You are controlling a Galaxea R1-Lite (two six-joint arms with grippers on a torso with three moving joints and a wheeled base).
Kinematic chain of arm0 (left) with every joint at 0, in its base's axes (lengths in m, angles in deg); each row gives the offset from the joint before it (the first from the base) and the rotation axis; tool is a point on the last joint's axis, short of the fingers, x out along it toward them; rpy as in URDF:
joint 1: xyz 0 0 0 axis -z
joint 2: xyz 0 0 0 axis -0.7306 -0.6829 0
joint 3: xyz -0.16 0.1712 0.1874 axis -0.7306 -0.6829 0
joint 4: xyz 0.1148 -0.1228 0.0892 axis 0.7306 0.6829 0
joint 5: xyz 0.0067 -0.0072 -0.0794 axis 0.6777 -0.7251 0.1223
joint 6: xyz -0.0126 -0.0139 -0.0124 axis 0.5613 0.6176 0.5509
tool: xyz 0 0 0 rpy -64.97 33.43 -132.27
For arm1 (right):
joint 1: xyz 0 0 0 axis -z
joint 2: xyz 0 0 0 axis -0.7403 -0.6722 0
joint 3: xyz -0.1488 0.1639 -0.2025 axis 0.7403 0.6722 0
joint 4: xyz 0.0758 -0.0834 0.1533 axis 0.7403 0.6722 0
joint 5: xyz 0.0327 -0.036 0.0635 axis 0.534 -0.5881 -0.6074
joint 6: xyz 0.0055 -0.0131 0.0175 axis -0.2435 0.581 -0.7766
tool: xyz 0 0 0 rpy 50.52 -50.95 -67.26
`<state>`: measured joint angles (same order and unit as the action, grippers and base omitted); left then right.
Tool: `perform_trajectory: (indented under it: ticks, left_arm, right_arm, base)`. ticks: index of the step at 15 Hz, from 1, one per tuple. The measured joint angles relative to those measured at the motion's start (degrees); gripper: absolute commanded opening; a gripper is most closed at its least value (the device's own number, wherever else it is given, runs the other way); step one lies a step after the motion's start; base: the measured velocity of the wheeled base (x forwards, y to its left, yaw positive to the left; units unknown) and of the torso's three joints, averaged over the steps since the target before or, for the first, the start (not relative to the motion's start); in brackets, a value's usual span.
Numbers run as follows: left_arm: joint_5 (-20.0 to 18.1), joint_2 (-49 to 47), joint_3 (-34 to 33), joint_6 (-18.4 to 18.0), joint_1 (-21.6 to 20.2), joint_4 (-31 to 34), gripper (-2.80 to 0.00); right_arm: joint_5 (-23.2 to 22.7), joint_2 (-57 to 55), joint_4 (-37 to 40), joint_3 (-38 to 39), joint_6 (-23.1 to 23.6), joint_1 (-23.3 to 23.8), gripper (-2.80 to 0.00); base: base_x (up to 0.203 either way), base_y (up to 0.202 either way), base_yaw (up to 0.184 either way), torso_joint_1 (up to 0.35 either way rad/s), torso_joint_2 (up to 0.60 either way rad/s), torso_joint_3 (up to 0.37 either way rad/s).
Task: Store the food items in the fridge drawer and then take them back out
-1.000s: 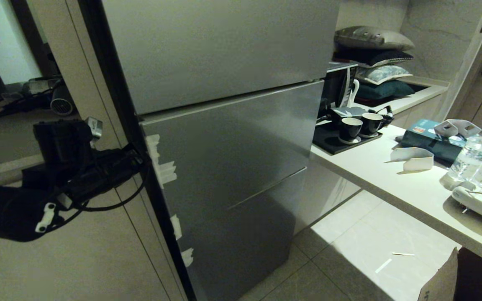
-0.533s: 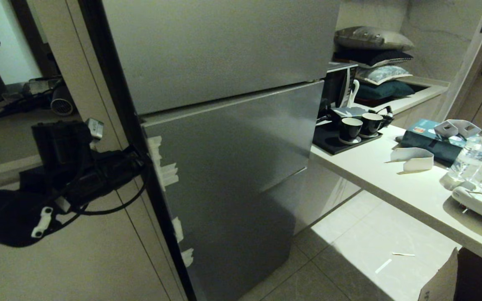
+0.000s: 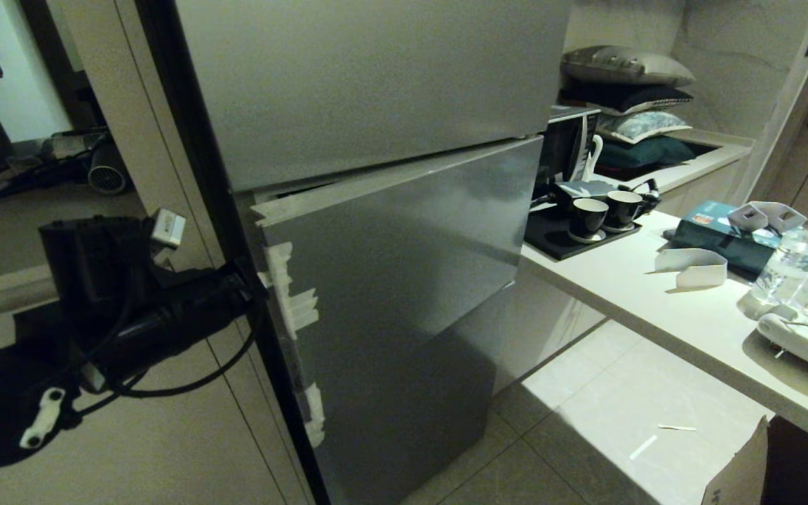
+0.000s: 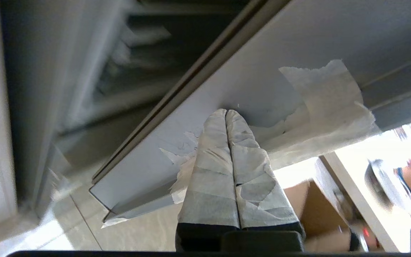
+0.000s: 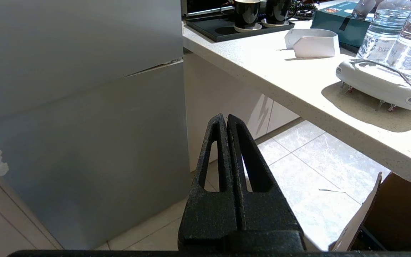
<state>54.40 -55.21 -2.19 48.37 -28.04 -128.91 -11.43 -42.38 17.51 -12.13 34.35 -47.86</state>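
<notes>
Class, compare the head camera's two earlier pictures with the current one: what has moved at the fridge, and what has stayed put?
The middle fridge door has begun to swing open: its taped left edge has come away from the cabinet, leaving a gap under the upper door. The left gripper, shut with its tips against that edge, has moved with it toward the camera. The right gripper stays shut and parked; the counter and its cups are unchanged.

Tall grey fridge (image 3: 376, 210) at centre, middle door ajar, white tape scraps (image 3: 292, 301) along its edge. Pale counter (image 3: 656, 308) at right, sunlit, carrying black cups (image 3: 604, 214), water bottles (image 3: 797, 266), teal box (image 3: 716, 235). Stacked cushions (image 3: 628, 98) beyond. Pale tiled floor (image 3: 586, 421). Marbled wall (image 3: 726, 63) behind.
</notes>
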Motion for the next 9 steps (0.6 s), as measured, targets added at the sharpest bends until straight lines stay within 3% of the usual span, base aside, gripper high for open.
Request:
perform_trajectory:
  ticks: [9]
  left_arm:
    - [-0.34,1.69,-5.98,-0.13,9.61,-5.45,-2.80]
  right_arm:
    - [0.00,-0.02,-0.02,0.00,0.00,-0.04,-2.80]
  base:
    - [0.000,0.000,0.000,0.000,0.00,0.000]
